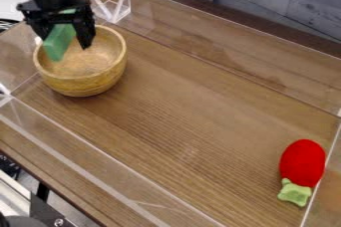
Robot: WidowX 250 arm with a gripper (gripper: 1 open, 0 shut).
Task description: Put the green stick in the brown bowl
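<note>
The brown bowl (pixel 84 84) stands at the back left of the wooden table. The green stick (pixel 58 45) stands tilted at the bowl's back-left side, its lower end down inside the bowl. My gripper (pixel 64 38) hangs over that spot and points down. Its black fingers (pixel 87 32) are spread wide on either side of the stick's upper part. The left finger looks close to the stick, and I cannot tell whether it touches it. The stick's lower tip is visible against the bowl's inside.
A red rounded object (pixel 302 160) with a small pale-green piece (pixel 293 193) lies at the front right. Clear plastic walls (pixel 123 5) fence the wooden table (pixel 200 102) on all sides.
</note>
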